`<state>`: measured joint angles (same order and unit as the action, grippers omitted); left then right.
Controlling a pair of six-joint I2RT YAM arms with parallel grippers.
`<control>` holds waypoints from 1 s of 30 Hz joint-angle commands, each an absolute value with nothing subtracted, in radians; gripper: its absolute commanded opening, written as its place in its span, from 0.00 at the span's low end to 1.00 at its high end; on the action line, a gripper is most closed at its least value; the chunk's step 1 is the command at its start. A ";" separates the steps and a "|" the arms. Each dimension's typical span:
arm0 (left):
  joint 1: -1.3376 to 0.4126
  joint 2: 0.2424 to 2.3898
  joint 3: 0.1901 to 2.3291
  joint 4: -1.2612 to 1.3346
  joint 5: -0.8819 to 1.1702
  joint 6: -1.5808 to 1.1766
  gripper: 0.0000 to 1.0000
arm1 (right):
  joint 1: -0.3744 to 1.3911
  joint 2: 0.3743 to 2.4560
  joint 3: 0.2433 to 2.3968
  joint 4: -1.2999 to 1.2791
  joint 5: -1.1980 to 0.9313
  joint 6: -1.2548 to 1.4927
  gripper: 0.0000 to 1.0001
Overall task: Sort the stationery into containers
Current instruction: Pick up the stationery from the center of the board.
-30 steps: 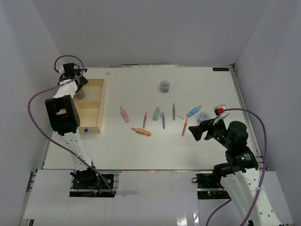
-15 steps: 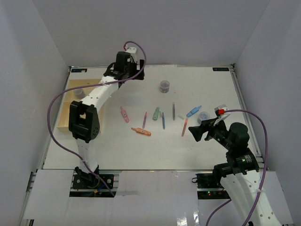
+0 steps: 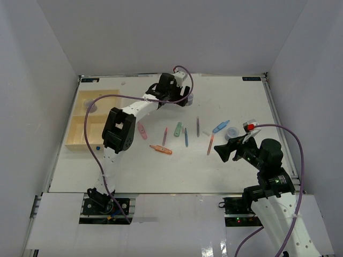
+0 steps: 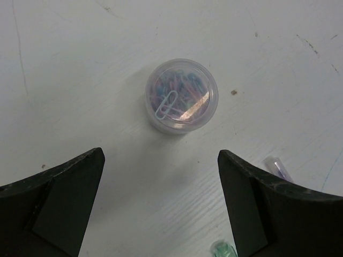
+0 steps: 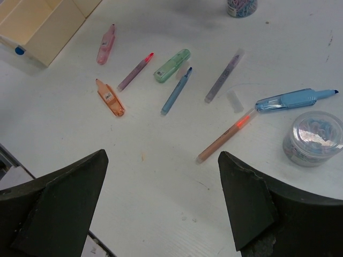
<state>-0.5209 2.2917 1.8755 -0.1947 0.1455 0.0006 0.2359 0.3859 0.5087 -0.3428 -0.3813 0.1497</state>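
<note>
White tabletop (image 3: 161, 171) closed in by pale panels, with a cream tray (image 3: 72, 134) at its left side; a round pot (image 3: 92, 106) sits in the tray's far section and a small blue item (image 3: 98, 146) lies at its near edge. The left gripper (image 4: 161, 160) reaches to the far middle of the table, jaws spread wide and empty, and a clear pot of paper clips (image 4: 181, 96) stands upright just beyond the fingertips, untouched. The right gripper (image 5: 161, 160) hangs above the table's right side, also wide open and holding nothing. Ahead of it lie a pink pen (image 5: 106, 44), a squat orange marker (image 5: 110, 98), a purple pen (image 5: 135, 71), a green marker (image 5: 172, 65), a blue pen (image 5: 176, 90), a grey pen (image 5: 224, 75), a long orange pen (image 5: 225, 136) and a light blue marker (image 5: 292, 98), with another clip pot (image 5: 313, 138) near the last two
</note>
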 commanded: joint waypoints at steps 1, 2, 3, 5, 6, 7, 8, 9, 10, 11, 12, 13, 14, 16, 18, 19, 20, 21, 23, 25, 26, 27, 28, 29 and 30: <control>-0.520 2.284 1.896 -0.068 0.196 0.008 0.98 | 0.239 0.393 0.512 -0.321 -0.416 0.152 0.90; -0.520 2.295 1.894 -0.043 0.199 0.008 0.98 | 0.239 0.393 0.512 -0.319 -0.422 0.152 0.90; -0.520 2.304 1.898 -0.034 0.209 0.008 0.98 | 0.239 0.396 0.512 -0.318 -0.425 0.152 0.90; -0.520 2.332 1.907 -0.009 0.215 0.008 0.98 | 0.241 0.397 0.512 -0.318 -0.426 0.149 0.90; -0.520 2.338 1.908 -0.008 0.215 0.008 0.98 | 0.239 0.399 0.511 -0.318 -0.426 0.147 0.90; -0.520 2.345 1.910 0.027 0.221 0.011 0.98 | 0.241 0.399 0.511 -0.318 -0.428 0.147 0.90; -0.520 2.356 1.908 0.050 0.224 0.015 0.98 | 0.241 0.399 0.509 -0.316 -0.428 0.147 0.90; -0.520 2.364 1.908 0.061 0.225 0.014 0.98 | 0.239 0.400 0.508 -0.316 -0.429 0.146 0.90; -0.520 2.370 1.911 0.072 0.227 0.014 0.98 | 0.239 0.400 0.508 -0.314 -0.431 0.146 0.90; -0.520 2.382 1.911 0.089 0.227 0.014 0.98 | 0.241 0.399 0.506 -0.313 -0.434 0.146 0.90; -0.520 2.388 1.913 0.097 0.230 0.015 0.98 | 0.241 0.400 0.505 -0.313 -0.434 0.144 0.90; -0.520 2.393 1.914 0.104 0.235 0.014 0.98 | 0.241 0.399 0.506 -0.314 -0.434 0.144 0.90; -0.520 2.398 1.914 0.121 0.238 0.012 0.98 | 0.239 0.399 0.505 -0.314 -0.434 0.144 0.90; -0.520 2.410 1.914 0.140 0.239 0.009 0.98 | 0.241 0.399 0.503 -0.314 -0.434 0.144 0.90; -0.520 2.424 1.919 0.152 0.239 0.009 0.98 | 0.239 0.400 0.503 -0.314 -0.436 0.146 0.90; -0.520 2.428 1.922 0.155 0.239 0.009 0.98 | 0.241 0.400 0.505 -0.314 -0.437 0.146 0.90; -0.520 2.431 1.921 0.163 0.239 0.011 0.98 | 0.241 0.400 0.505 -0.314 -0.437 0.144 0.90; -0.520 2.434 1.918 0.170 0.236 0.009 0.98 | 0.239 0.400 0.506 -0.316 -0.437 0.144 0.90; -0.520 2.433 1.907 0.193 0.233 0.008 0.98 | 0.241 0.400 0.505 -0.318 -0.440 0.144 0.90; -0.520 2.427 1.898 0.212 0.233 0.008 0.98 | 0.241 0.397 0.502 -0.316 -0.439 0.144 0.90; -0.520 2.425 1.893 0.230 0.233 0.008 0.98 | 0.241 0.397 0.502 -0.316 -0.439 0.144 0.90; -0.520 2.425 1.891 0.236 0.235 0.008 0.98 | 0.239 0.396 0.502 -0.316 -0.439 0.144 0.90; -0.522 2.427 1.893 0.239 0.236 0.008 0.98 | 0.239 0.396 0.502 -0.316 -0.440 0.144 0.90; -0.522 2.428 1.894 0.244 0.238 0.008 0.98 | 0.241 0.396 0.503 -0.318 -0.440 0.144 0.90; -0.522 2.430 1.896 0.248 0.241 0.008 0.98 | 0.241 0.396 0.503 -0.318 -0.440 0.144 0.90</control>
<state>-0.5201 2.4519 1.8820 0.1932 0.2214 0.0036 0.2359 0.3950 0.5079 -0.3416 -0.4229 0.1497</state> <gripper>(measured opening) 0.979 0.900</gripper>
